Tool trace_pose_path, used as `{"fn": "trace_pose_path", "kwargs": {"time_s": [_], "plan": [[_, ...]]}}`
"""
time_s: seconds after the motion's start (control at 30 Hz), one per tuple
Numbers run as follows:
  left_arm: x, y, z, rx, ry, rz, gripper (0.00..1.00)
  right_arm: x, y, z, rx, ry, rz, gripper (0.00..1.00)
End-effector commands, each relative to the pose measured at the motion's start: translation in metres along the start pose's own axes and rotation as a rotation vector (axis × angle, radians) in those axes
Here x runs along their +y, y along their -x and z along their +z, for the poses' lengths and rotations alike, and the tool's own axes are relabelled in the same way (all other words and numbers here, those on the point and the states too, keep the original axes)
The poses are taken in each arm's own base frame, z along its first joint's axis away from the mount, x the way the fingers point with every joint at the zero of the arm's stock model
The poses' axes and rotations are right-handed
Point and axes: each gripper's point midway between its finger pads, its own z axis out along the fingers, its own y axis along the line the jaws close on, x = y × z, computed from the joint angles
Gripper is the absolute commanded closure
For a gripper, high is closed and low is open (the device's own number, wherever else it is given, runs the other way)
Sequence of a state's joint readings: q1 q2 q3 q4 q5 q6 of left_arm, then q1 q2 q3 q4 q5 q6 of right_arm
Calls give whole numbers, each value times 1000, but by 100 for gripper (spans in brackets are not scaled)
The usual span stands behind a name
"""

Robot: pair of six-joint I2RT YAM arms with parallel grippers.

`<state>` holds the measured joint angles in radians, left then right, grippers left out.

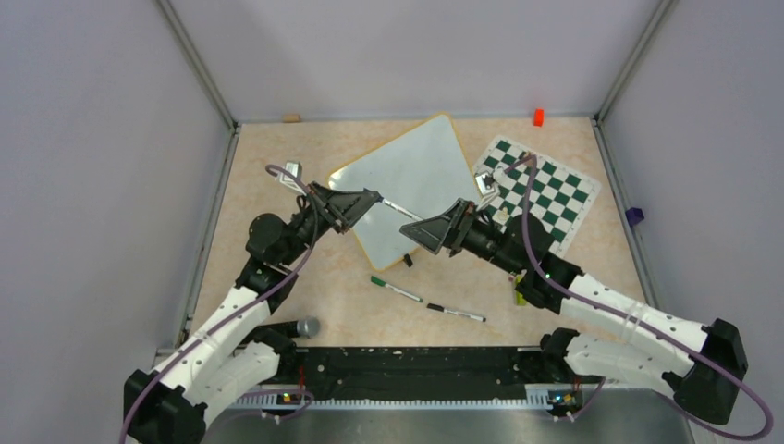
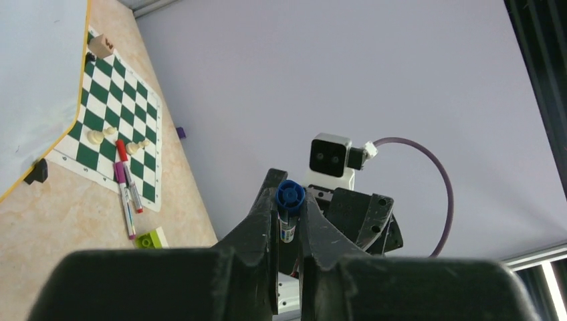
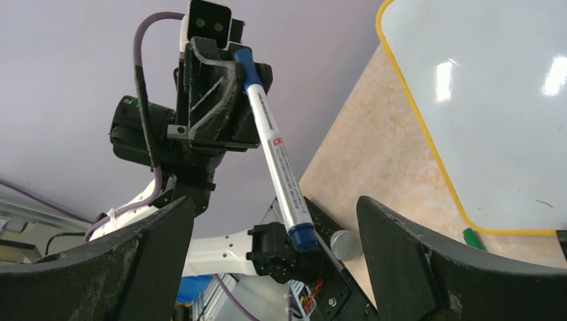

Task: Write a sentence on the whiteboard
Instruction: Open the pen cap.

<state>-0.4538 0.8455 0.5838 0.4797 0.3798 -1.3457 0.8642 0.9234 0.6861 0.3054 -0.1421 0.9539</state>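
**A:** Where do we find the whiteboard (image 1: 416,176)?

**B:** It lies flat on the table (image 1: 277,166), toward 12 o'clock from the middle in the top view, turned so that one corner points at 12. We can follow its yellow rim, and a black clip foot (image 1: 408,260) sits at its 6 o'clock edge.

**A:** And our left gripper (image 1: 377,198)?

**B:** We see it over the board's 8 o'clock side, fingers clamped on a blue marker (image 1: 400,209). The marker sticks out toward 4 o'clock, straight at the right gripper (image 1: 407,228).

**A:** Is that one pinched on anything?

**B:** No. From the right wrist we see its fingers (image 3: 134,267) spread wide, with the marker's blue end in the gap between them. Whether it touches either finger we cannot tell.

**A:** What else lies around?

**B:** The chessboard (image 1: 550,190) is at 3 o'clock of the whiteboard, just beside it. At 6 o'clock of the board, nearer our bases, lie a green-capped pen (image 1: 396,289) and a black-tipped pen (image 1: 455,313), nearly end to end. A small orange block (image 1: 538,117) stands by the far wall at 1 o'clock.
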Motion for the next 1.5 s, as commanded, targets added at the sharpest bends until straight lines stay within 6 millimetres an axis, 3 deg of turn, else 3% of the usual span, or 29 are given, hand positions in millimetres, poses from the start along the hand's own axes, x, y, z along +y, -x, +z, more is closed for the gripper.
{"fn": "trace_pose_path", "kwargs": {"time_s": [0.0, 0.2, 0.47, 0.63, 0.97, 1.27, 1.33, 1.4, 1.47], "plan": [[-38, 16, -6, -98, -124, 55, 100, 33, 24, 13, -133, 69, -2, 11], [-45, 16, -9, -99, -133, 69, 100, 34, 27, 25, -161, 59, 32, 14], [-32, 9, -6, -50, -71, 47, 100, 49, 30, 33, -157, 115, 37, 25], [-34, 2, -4, -2, -77, 38, 100, 60, 23, 41, -102, 161, 59, 39], [-33, -6, -4, 46, -83, 27, 100, 66, 23, 39, -101, 184, 63, 64], [-21, -2, -6, 9, -49, 13, 100, 65, 28, 32, -126, 182, 55, 63], [-20, -2, -7, 0, -52, 9, 100, 64, 29, 30, -135, 178, 53, 76], [-19, -2, -8, 0, -53, 8, 100, 63, 28, 29, -135, 177, 52, 100], [-20, -3, -8, 4, -53, 11, 100, 64, 27, 30, -129, 182, 53, 100]]}}
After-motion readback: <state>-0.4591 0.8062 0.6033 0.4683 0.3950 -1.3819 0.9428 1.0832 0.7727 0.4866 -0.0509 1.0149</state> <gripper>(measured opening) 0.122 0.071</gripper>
